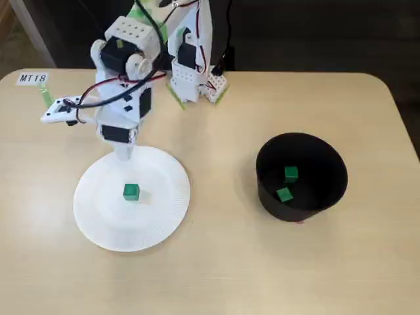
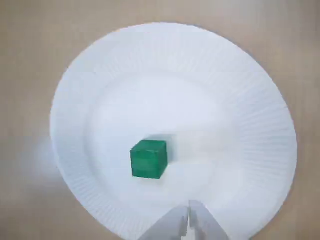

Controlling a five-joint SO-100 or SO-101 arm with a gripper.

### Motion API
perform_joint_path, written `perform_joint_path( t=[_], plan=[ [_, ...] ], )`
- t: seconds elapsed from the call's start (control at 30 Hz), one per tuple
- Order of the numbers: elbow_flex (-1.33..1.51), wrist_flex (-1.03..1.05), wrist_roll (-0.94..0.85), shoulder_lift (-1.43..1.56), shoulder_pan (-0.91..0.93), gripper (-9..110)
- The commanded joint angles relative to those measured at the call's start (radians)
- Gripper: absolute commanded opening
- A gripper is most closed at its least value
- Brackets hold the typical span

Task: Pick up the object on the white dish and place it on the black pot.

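The cube (image 1: pixel 131 191) lies loose near the middle of the dish (image 1: pixel 164 216) on the tabletop (image 1: pixel 216 262). The hand (image 2: pixel 189 222) hangs over the dish's rim, apart from the cube, fingertips pinched together and empty. The pot (image 1: pixel 331 187), well apart from the dish, holds two more cubes (image 1: pixel 291 173).

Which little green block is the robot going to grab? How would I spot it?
Find the big white paper plate on the left of the table in the fixed view, below the robot arm. The green cube sits alone near its middle. The other two green cubes lie inside the black pot on the right.
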Motion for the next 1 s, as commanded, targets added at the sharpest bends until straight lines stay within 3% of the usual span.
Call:
perform_joint_path(
  t=[0.0,0.07,0.3,0.97],
  plan=[
    [0.014,-0.032,0.032,0.051,-0.025,0],
    [0.014,-0.038,0.069,0.041,-0.038,1],
    [-0.003,0.002,0.048,0.015,-0.044,31],
    [-0.436,0.252,0.006,-0.336,-0.014,35]
  ],
)
